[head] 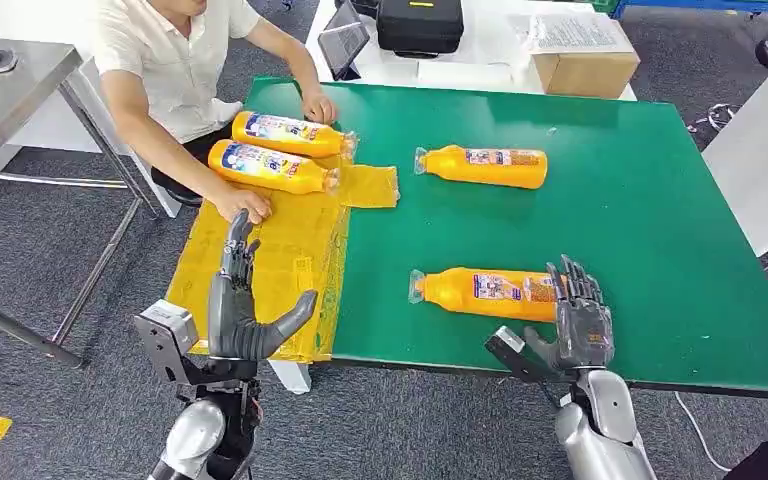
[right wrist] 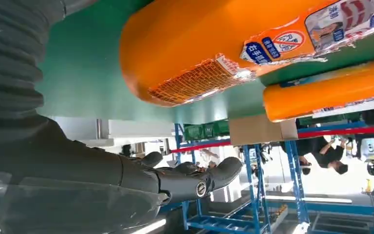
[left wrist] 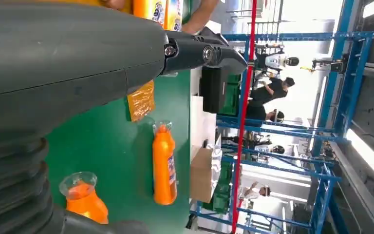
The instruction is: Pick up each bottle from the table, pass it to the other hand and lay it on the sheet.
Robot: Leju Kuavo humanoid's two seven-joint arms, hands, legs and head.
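- So, my right hand (head: 582, 322) sits at the base end of the nearest orange bottle (head: 485, 292), fingers spread and upright, holding nothing. I can't tell if they touch it.
- Past that hand, a second orange bottle (head: 485, 166) lies further out on the green table (head: 660, 220).
- My left hand (head: 240, 300) is open too, thumb out, hovering over the yellow sheet (head: 280, 250).
- Beyond its fingertips, two bottles (head: 275, 150) lie on the sheet, a person's hand (head: 243, 203) resting beside them.

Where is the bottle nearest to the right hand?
In the head view, this bottle lies on the green table near its front edge, just left of the right hand.
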